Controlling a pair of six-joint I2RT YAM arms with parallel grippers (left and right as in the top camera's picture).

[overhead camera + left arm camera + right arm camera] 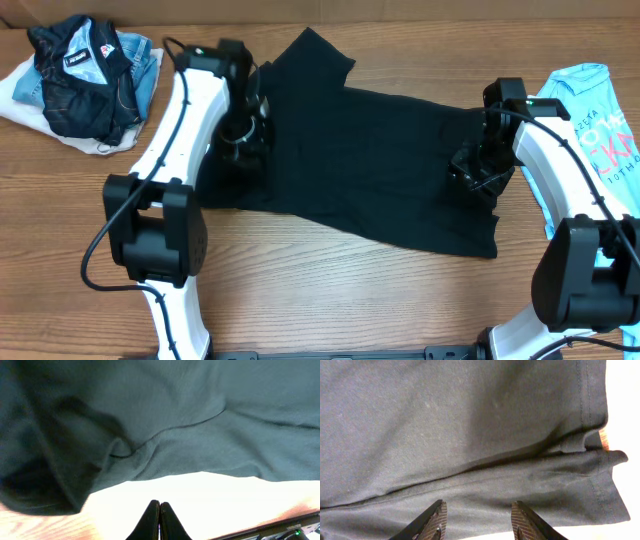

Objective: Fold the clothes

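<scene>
- Nearest, at the bottom of the left wrist view, the left end effector [159, 506] has its fingers pressed together with no cloth between them. It sits over glare-white counter just short of the shirt's edge, so I judge it to be between grabs rather than holding anything.
- Next, low in the right wrist view, the right end effector [479, 507] has its fingers apart, straddling flat cloth beside a stitched hem. That position suits lining up a pinch on the hem. Whether the fingers touch the cloth I cannot tell.
- The shirt [380, 170] lies across the middle of the counter [330, 290] in the overhead view. It is spread out but crooked, with one flap reaching toward the upper centre. An arm stands at each end of it, which suits either tugging it flat or carrying one side over the other.
- Much is hard to read. The left arm covers the shirt's left edge, and black on black swallows the seams. I cannot make out a collar or label, and the left wrist view is washed out.
- Farthest, the jacket [85, 70] tops a heap in the upper left corner. The blue tee [590, 110] at the right edge is cut off by the frame and partly hidden by the right arm. Both lie apart from the shirt, likely set aside.
</scene>
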